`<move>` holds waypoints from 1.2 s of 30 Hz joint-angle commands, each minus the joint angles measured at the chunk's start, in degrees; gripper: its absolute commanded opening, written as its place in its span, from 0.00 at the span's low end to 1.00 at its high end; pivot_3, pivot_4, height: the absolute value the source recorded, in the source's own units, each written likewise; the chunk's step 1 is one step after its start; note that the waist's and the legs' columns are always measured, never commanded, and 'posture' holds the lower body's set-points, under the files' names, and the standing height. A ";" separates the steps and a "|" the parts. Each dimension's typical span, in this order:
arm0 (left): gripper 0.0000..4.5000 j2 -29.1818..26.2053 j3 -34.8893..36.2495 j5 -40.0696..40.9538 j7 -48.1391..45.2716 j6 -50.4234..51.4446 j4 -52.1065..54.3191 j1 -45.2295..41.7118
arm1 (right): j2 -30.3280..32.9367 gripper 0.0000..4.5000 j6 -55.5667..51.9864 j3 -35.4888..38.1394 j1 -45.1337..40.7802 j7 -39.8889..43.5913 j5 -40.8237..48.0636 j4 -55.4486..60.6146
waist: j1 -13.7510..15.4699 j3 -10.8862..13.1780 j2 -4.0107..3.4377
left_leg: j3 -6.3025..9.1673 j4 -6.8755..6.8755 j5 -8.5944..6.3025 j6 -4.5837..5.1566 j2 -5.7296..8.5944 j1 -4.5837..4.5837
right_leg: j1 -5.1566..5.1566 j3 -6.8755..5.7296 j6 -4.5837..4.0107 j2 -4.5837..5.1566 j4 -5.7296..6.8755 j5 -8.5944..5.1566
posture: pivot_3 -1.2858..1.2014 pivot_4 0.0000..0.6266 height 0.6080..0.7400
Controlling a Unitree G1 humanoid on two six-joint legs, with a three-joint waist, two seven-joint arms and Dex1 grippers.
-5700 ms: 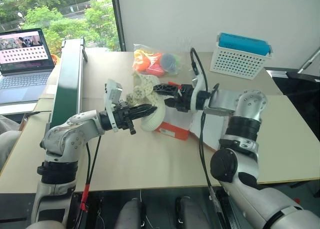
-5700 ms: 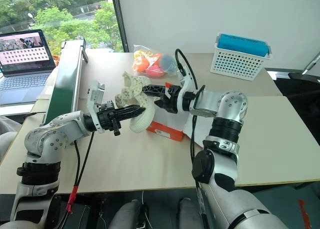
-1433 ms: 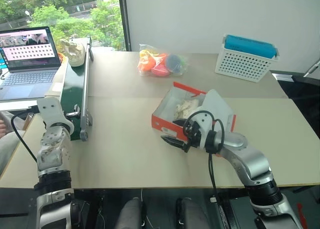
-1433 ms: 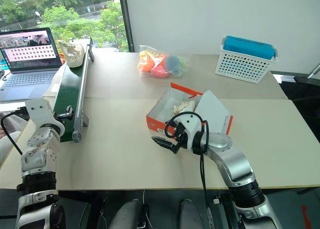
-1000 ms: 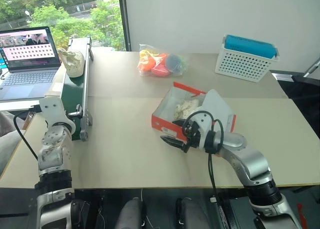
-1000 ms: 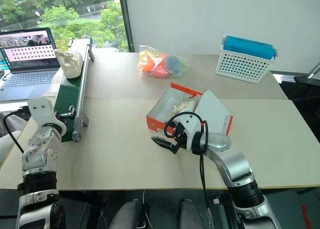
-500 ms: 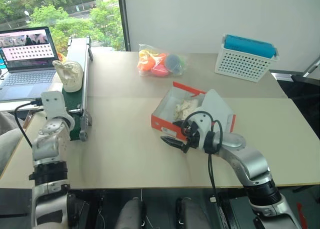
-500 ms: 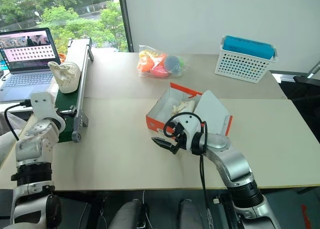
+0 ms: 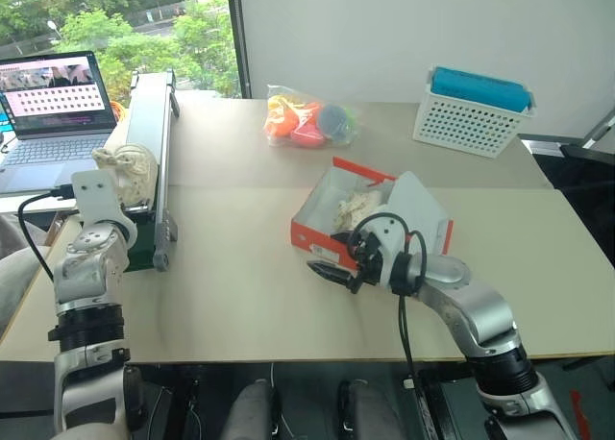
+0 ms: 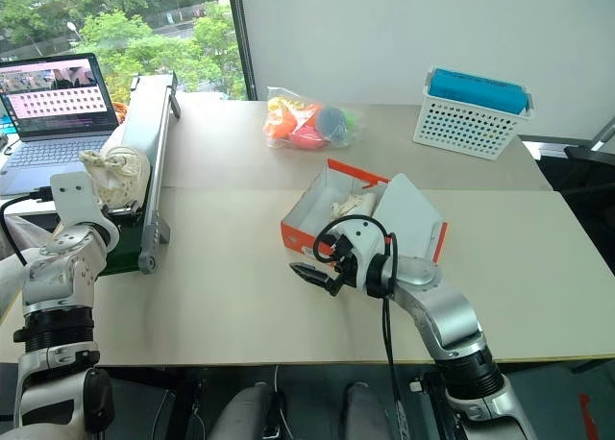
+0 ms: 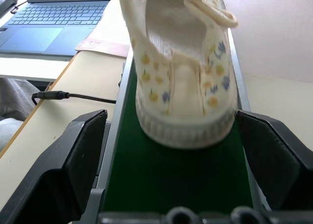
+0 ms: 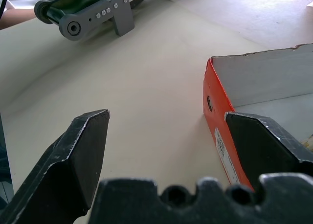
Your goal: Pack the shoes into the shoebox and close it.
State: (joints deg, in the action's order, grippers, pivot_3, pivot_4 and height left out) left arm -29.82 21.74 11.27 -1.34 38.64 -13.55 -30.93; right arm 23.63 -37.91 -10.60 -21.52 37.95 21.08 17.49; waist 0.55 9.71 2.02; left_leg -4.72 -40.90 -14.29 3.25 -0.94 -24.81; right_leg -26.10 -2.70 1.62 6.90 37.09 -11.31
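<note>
Since the earlier frames, the cream shoe (image 9: 125, 166) has ridden down the green conveyor belt (image 9: 144, 142) toward us, from the far end beside the laptop (image 9: 53, 109) toward the near end, and our left gripper (image 11: 181, 155) has come down to meet it. In the left wrist view the shoe sits upright on the belt, its heel end facing us, right between our two black fingers (image 11: 73, 155), which stand spread wide on either side without touching it. We hold nothing on this side.

The orange-red shoebox (image 9: 332, 240) lies open on the beige table (image 9: 240, 296), its white-lined lid (image 9: 418, 205) tipped back toward the right. The other shoe (image 9: 357, 207) already lies inside it.

Our right gripper (image 9: 325, 270) hovers well above the table at the near corner of the box, its fingers parted and empty. In the right wrist view one finger (image 12: 269, 145) is beside the box's orange wall, the other (image 12: 80, 150) over bare table.

Farther back we see a clear bag of toys (image 9: 307, 121) and a white basket (image 9: 471, 109) with a teal top.
</note>
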 commanded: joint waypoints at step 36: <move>0.70 16.73 -16.51 7.30 -11.23 -12.33 25.51 2.08 | -17.30 1.00 -18.42 27.13 -16.82 -20.33 25.25 -10.94 | 0.02 0.02 0.17 | 0.01 -0.07 0.02 -0.02 0.03 -0.20 | -0.06 -0.06 -0.03 0.11 0.03 0.03 | 0.52 0.24 0.69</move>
State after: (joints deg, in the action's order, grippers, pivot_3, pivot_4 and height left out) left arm -13.62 8.31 16.54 -9.85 24.54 8.08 -30.54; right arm 7.14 -53.34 11.86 -36.33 21.17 40.64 6.50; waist 0.57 9.73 2.19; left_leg -4.72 -40.97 -14.27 3.24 -0.92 -24.99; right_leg -26.17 -2.74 1.59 7.00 37.12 -11.28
